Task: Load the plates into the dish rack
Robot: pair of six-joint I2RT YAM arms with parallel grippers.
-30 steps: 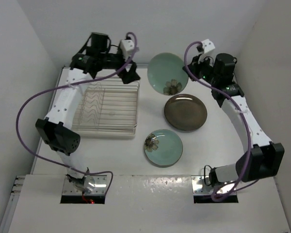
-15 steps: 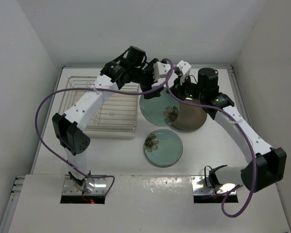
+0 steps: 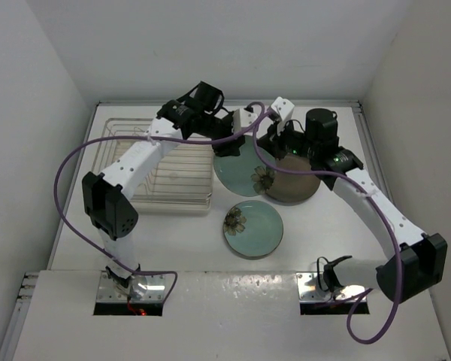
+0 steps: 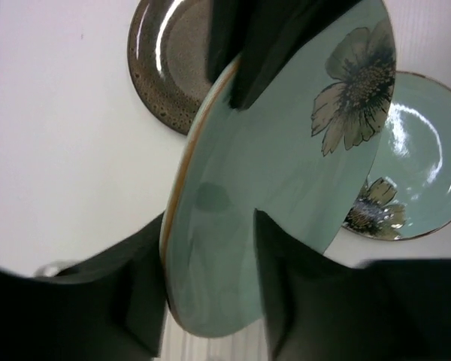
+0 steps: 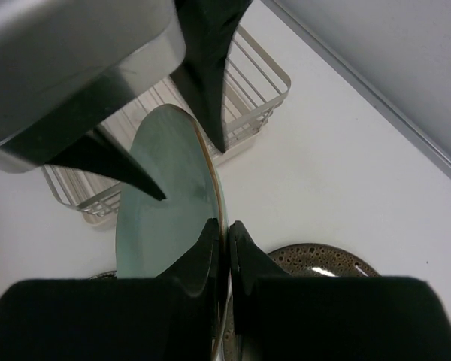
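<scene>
A mint-green plate with a dark flower hangs tilted on edge above the table, partly over the glossy brown plate. My right gripper is shut on its rim; in the right wrist view the fingertips pinch the thin edge of this plate. My left gripper has come to the opposite rim. Its jaws stand on either side of the plate, and contact is unclear. A second mint plate lies flat in front. The dish rack stands at the left with no plates in it.
The rack's wire corner shows just behind the held plate. The brown plate and the flat mint plate lie below it. White walls close in the table at the back and both sides.
The right gripper carried the mint plate from the back of the table forward and left, over the brown plate. The left arm swung from above the rack to the plate's rim.
</scene>
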